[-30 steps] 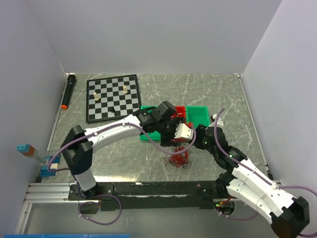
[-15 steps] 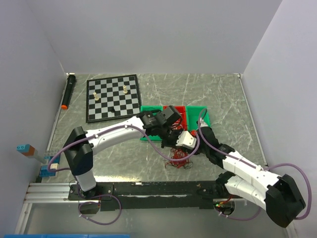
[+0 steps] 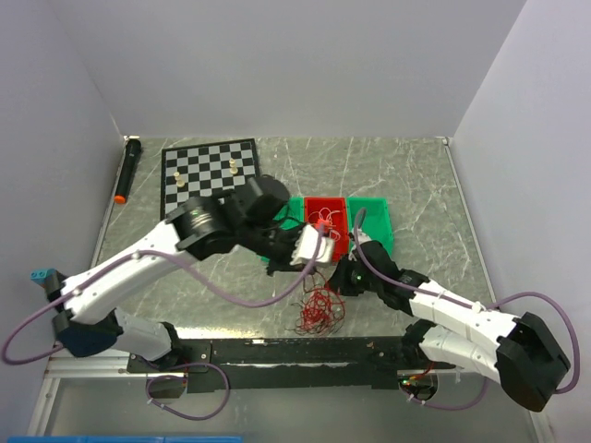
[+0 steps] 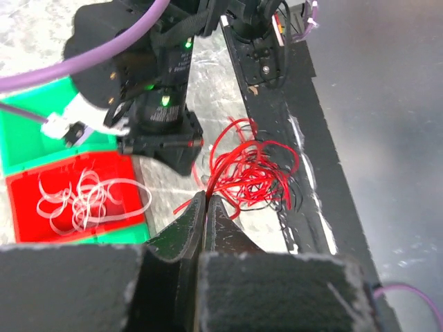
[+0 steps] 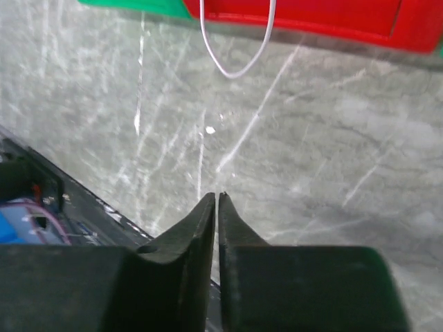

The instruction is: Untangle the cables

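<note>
The cables (image 3: 317,311) are a loose tangle of thin red wires with a few dark strands, lying near the table's front edge; the left wrist view shows the cables (image 4: 257,168) beside the black rail. My left gripper (image 4: 206,197) is shut on one red strand that runs up from the tangle, and stands above it (image 3: 312,269). My right gripper (image 5: 217,196) hovers low over bare table with its jaws pressed together and nothing seen between them. It sits just right of the left gripper (image 3: 340,275).
A red bin (image 3: 325,202) holds white wires (image 4: 86,197); one white loop (image 5: 235,62) hangs over its wall. Green bins (image 3: 374,221) flank it. A chessboard (image 3: 211,180) with pieces and a black marker (image 3: 126,171) lie at the back left. The black rail (image 4: 304,159) borders the front edge.
My left gripper closed on a red strand and rose; its arm swung up and left. The tangle shifted toward the front edge. My right gripper narrowed to shut and moved lower and left.
</note>
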Motion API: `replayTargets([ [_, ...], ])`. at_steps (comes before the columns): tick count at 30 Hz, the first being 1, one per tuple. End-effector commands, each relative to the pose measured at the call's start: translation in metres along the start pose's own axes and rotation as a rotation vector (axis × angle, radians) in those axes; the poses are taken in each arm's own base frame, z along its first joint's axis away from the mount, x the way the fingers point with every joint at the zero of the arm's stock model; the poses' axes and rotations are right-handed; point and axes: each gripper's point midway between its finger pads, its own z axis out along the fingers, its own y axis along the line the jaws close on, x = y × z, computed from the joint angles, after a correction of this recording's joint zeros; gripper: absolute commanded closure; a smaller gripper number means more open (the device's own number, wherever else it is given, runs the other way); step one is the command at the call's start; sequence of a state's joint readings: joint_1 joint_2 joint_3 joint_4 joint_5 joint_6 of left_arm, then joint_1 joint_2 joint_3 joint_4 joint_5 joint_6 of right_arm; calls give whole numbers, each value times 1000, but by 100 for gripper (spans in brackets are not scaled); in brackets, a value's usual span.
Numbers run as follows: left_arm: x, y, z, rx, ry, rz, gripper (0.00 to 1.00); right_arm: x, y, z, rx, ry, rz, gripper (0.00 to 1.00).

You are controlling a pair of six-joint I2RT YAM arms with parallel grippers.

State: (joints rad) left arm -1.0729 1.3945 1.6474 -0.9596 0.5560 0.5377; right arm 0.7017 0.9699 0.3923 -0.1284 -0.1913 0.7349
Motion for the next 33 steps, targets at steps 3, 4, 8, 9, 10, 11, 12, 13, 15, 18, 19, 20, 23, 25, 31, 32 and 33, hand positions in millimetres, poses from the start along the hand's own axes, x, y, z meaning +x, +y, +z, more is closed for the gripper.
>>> replayTargets([
  [3, 16, -22, -38, -68, 45, -67, 99, -13, -1, -13, 77, -80, -28, 100],
  [4, 17, -20, -41, -87, 46, -62, 99, -14, -3, -14, 89, -86, -30, 100],
  [8, 18, -10, -54, -155, 41, -27, 99, -16, -4, -23, 105, -100, -46, 100],
  [9, 22, -10, -53, -152, 49, -11, 99, -17, -2, -26, 98, -105, -51, 100],
  [10, 27, -11, -52, -151, 57, 5, 99, -18, 1, -28, 88, -112, -58, 100],
  [11, 33, -12, -50, -147, 65, 16, 99, -19, 6, -30, 66, -119, -68, 100],
  [12, 37, -12, -48, -148, 71, 21, 99, -20, 12, -32, 30, -126, -82, 100],
  [13, 44, -13, -45, -142, 83, 27, 99, -21, 19, -34, -10, -131, -97, 94],
  [15, 54, -13, -40, -147, 99, 32, 99, -16, 27, -34, -62, -112, -111, 73],
  [18, 71, -12, -33, -162, 132, 4, 99, -9, 34, -32, -111, -91, -124, 54],
  [19, 81, -12, -29, -171, 149, -15, 99, -6, 37, -31, -139, -82, -131, 50],
  [20, 85, -12, -27, -174, 157, -26, 99, -2, 41, -30, -163, -66, -136, 47],
  [23, 99, -9, -23, -202, 187, -62, 99, 10, 44, -24, -209, -17, -143, 44],
  [25, 111, -5, -25, -231, 225, -75, 99, 18, 41, -20, -208, 14, -142, 44],
  [31, 150, 22, -48, -395, 291, -149, 99, 31, 28, -10, -173, 60, -124, 49],
  [32, 152, 27, -53, -421, 285, -159, 99, 30, 29, -10, -175, 57, -130, 50],
  [33, 150, 29, -56, -429, 275, -154, 99, 28, 31, -10, -181, 48, -136, 50],
])
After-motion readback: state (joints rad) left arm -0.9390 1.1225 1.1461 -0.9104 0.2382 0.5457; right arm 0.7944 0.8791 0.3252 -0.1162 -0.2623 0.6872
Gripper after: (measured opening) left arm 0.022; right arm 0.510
